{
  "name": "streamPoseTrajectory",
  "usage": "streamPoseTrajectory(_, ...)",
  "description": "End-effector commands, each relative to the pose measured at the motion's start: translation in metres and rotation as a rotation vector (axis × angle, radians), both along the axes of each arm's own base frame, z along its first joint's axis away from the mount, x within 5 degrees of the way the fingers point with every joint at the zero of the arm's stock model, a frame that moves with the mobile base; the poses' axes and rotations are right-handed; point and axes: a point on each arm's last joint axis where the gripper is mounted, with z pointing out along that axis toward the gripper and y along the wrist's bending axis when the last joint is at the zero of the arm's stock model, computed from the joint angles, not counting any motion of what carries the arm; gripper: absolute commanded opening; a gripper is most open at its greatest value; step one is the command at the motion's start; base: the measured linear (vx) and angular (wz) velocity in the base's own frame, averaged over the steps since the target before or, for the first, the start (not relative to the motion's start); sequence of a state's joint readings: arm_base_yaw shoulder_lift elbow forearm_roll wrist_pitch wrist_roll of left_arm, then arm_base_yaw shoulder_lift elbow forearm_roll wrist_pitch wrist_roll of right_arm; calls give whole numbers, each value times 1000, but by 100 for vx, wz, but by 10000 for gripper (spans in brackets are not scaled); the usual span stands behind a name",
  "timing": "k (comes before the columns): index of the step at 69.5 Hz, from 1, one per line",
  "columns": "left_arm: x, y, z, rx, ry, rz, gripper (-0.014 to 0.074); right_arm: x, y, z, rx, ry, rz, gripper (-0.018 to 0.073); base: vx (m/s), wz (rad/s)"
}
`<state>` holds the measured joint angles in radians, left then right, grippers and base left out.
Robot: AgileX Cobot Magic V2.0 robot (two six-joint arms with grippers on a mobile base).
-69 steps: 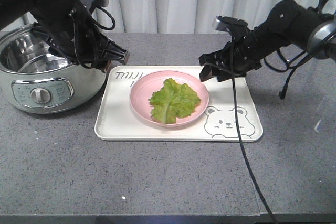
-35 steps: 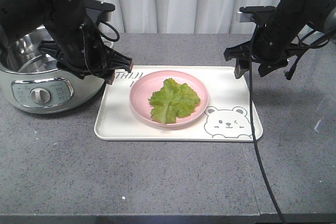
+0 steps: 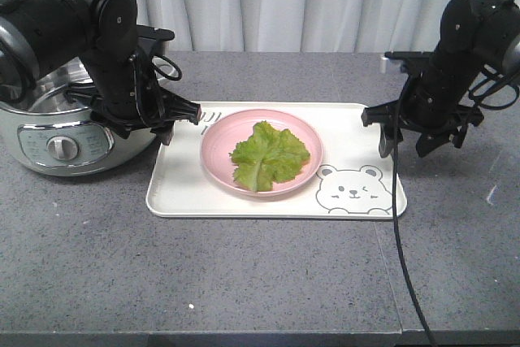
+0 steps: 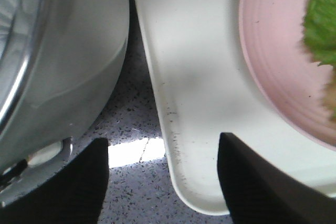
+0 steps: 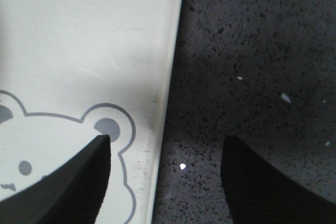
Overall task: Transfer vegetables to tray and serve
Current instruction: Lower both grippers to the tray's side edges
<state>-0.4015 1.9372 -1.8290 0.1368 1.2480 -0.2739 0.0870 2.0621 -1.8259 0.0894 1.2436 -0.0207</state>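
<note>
Tray (image 3: 179,184) edges sit below the fingers of left pincer (image 4: 163,142) and right pincer (image 5: 167,142), both gaping; with a shallow bite, lifting could slip, spilling vegetables (image 3: 270,154).

Cooker (image 3: 61,140) crowds tray (image 3: 175,184) left edge, narrow gap; open counter (image 3: 455,233) right side.

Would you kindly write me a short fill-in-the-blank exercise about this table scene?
1. The lettuce lies on a pink ____.
2. The tray underneath shows a cartoon ____.
3. The left gripper and right gripper both have their jaws ____.
4. The cooking pot stands beside the tray edge nearest the ____ gripper.
Missing words: plate; bear; open; left.
</note>
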Motion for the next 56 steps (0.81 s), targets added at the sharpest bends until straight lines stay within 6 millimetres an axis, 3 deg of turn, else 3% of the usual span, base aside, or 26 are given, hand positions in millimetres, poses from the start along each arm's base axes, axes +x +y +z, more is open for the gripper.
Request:
streamPoseTrajectory(1,-6,4,23,-24,-56,5,444,-12,-4,26,10,-21,0,447,0,0)
streamPoseTrajectory(28,0,1,8,-31,-15,7,444,-12,-3,20,21,-3,-2,447,0,0)
streamPoseTrajectory(56,-3,-6,8,-101,18,-16,444,-12,-2,20,31,-2,1,447,0,0)
